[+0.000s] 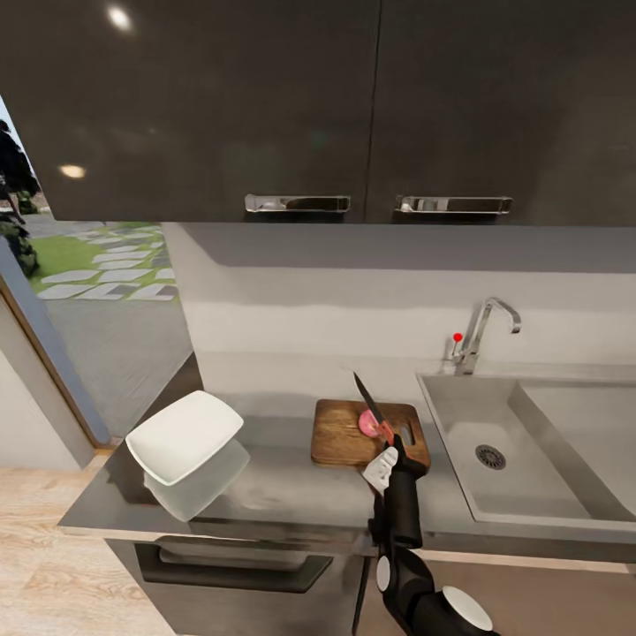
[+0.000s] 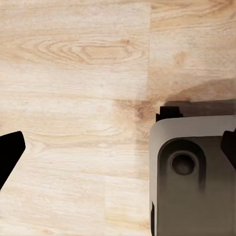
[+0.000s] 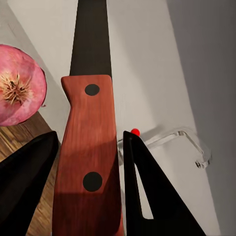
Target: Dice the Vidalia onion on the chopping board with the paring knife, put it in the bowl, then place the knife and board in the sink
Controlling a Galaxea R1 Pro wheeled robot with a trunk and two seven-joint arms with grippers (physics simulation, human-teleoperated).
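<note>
My right gripper [image 1: 389,439] is shut on the orange-red handle of the paring knife [image 1: 372,405], and the dark blade points up and away over the chopping board [image 1: 338,435]. A pink, whole onion [image 1: 366,422] lies on the board just beside the blade. In the right wrist view the knife handle [image 3: 88,157] sits between both black fingers [image 3: 27,182], with the onion [image 3: 19,93] close by on the board [image 3: 19,140]. The white bowl [image 1: 184,435] rests on the countertop [image 1: 283,490] to the left. To the right lies the sink [image 1: 455,442]. My left gripper [image 2: 120,145] hangs open over the floor.
The chrome tap [image 1: 483,331] with its red knob [image 1: 457,336] stands behind the sink. Dark wall cabinets [image 1: 353,106] hang above the counter. A doorway to a garden opens at the left. The robot's grey base [image 2: 191,177] sits on the wooden floor [image 2: 73,73].
</note>
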